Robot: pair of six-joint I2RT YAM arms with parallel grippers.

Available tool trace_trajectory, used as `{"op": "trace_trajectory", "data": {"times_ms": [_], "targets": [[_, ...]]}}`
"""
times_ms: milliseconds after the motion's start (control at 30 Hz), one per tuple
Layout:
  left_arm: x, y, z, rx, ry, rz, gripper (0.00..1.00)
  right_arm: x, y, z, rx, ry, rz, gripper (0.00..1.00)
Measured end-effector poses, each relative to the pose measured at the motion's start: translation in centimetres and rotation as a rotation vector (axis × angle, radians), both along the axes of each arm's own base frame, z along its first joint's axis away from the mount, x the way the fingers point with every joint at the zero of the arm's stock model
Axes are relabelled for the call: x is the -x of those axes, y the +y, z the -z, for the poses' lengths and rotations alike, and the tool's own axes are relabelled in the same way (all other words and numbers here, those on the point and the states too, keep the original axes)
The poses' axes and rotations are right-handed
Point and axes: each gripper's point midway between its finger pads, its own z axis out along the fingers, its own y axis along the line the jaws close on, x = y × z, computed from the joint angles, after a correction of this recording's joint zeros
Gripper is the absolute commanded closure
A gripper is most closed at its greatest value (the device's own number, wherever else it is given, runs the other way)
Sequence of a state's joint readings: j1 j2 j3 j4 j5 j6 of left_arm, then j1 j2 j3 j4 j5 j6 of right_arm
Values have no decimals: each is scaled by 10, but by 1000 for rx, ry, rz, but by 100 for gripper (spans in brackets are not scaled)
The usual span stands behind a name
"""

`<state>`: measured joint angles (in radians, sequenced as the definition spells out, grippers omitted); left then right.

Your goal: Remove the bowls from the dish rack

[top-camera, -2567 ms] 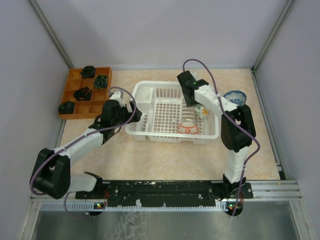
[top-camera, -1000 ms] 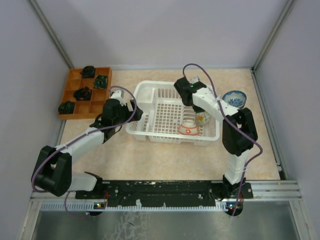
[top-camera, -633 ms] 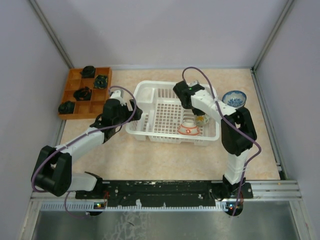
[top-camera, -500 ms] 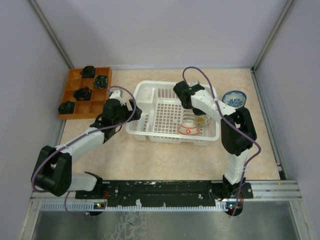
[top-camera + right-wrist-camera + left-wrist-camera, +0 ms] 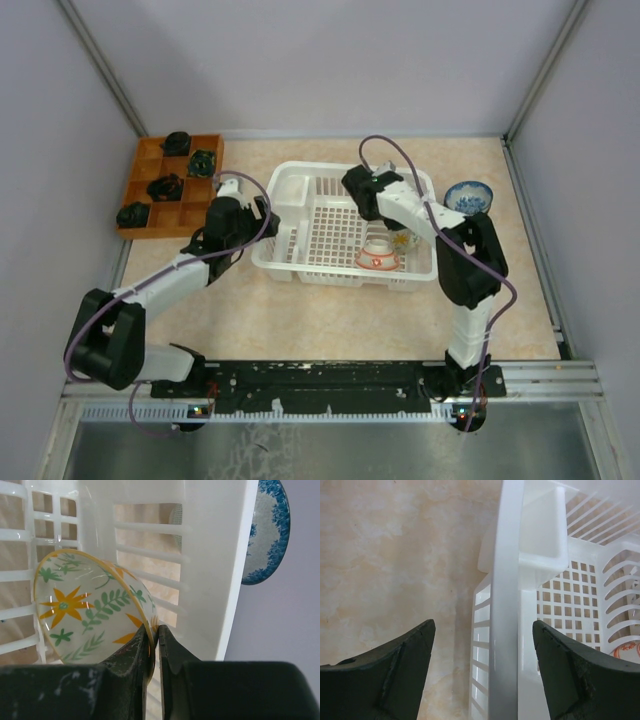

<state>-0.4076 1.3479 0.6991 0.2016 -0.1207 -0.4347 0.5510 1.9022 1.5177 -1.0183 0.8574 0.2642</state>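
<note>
Large white plastic slotted dish rack (image 5: 325,230): left claw (image 5: 483,627) gapes wide astride its left rim. Inside its right end, right claw (image 5: 154,630) pinches the rim of a yellow-flowered, green-leafed bowl (image 5: 85,610), beside a red-marked white bowl (image 5: 377,257). A blue-and-white ceramic bowl (image 5: 468,196) stands outside its right wall.

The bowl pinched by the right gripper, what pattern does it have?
Orange flowers and green leaves on the bowl, clearest in the right wrist view.

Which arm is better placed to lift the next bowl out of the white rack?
Right. The right claw is shut on the rim of the flowered bowl inside the rack. The left claw is open astride the rack's wall, holding no bowl.
</note>
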Motion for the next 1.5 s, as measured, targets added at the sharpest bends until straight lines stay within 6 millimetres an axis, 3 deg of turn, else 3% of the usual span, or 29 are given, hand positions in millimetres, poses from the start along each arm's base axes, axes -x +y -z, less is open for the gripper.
{"op": "trace_trajectory", "data": {"times_ms": [167,533,833,1167,1400,1500], "targets": [[-4,6,3,-8,0,-27,27,-12,-1,0,64,-22,-13,100],[-14,10,3,22,-13,-41,35,-59,7,-5,136,-92,-33,100],[-34,16,3,66,-24,-43,36,-99,21,-10,112,-174,-52,100],[-65,39,2,83,-16,-91,37,-147,48,-13,72,-235,-91,100],[-92,47,0,83,-16,-94,37,-160,55,-11,41,-259,-99,100],[-102,48,-1,81,-20,-97,30,-164,53,-10,16,-268,-94,100]]}}
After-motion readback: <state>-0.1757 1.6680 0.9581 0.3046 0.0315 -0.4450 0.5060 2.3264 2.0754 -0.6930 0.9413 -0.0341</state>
